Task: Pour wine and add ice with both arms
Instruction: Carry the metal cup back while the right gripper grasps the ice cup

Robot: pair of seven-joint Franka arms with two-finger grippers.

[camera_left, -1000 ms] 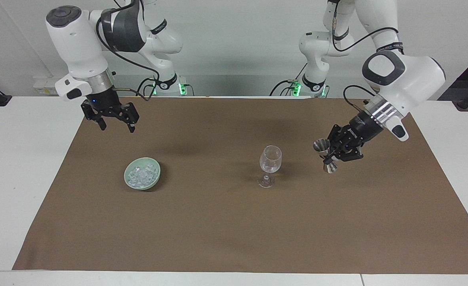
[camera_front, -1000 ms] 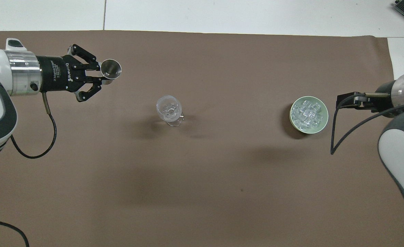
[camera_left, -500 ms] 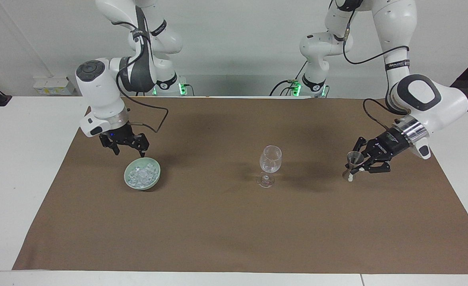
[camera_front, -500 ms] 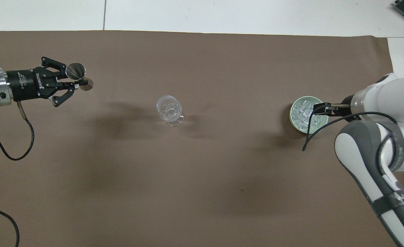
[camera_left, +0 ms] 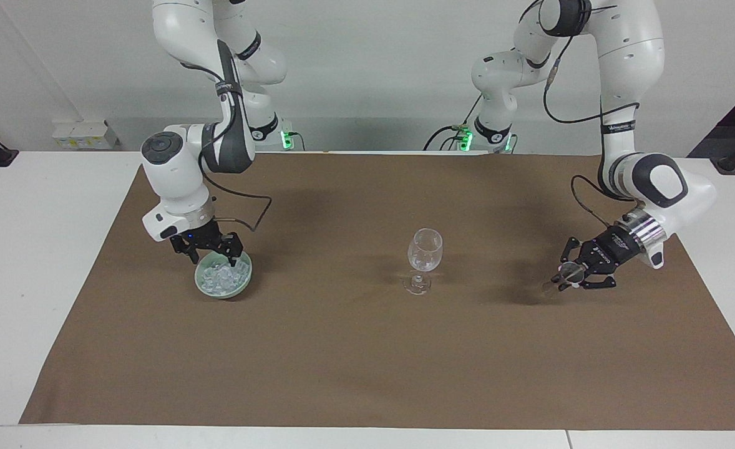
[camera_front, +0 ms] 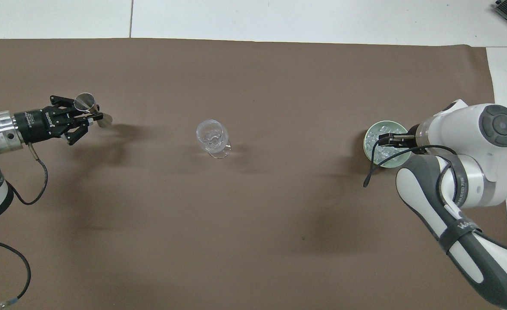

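Observation:
A heap of clear ice [camera_left: 221, 275] [camera_front: 374, 138] fills a pale green bowl [camera_left: 224, 294] [camera_front: 387, 123] toward the right arm's end of the brown mat. My right gripper [camera_left: 211, 254] [camera_front: 380, 140] is down at the bowl's rim, fingers open over the ice, holding nothing. A clear stemmed glass [camera_left: 425, 249] [camera_front: 211, 134] stands upright mid-mat. Toward the left arm's end, my left gripper [camera_left: 564, 279] [camera_front: 91, 114] is low and shut on the waist of a tilted metal jigger [camera_left: 550, 287] [camera_front: 84, 102]. Its lower end is above the mat. The wine is out of view.
The brown mat [camera_left: 367, 362] [camera_front: 253, 224] covers most of the white table [camera_left: 24, 249]. The right arm's elbow and cable [camera_front: 372, 168] hang over the mat beside the bowl. The arm bases stand at the table's edge nearest the robots.
The right gripper has come down from high beside the bowl to its rim, over the ice. The left gripper has carried the jigger down and away from the glass.

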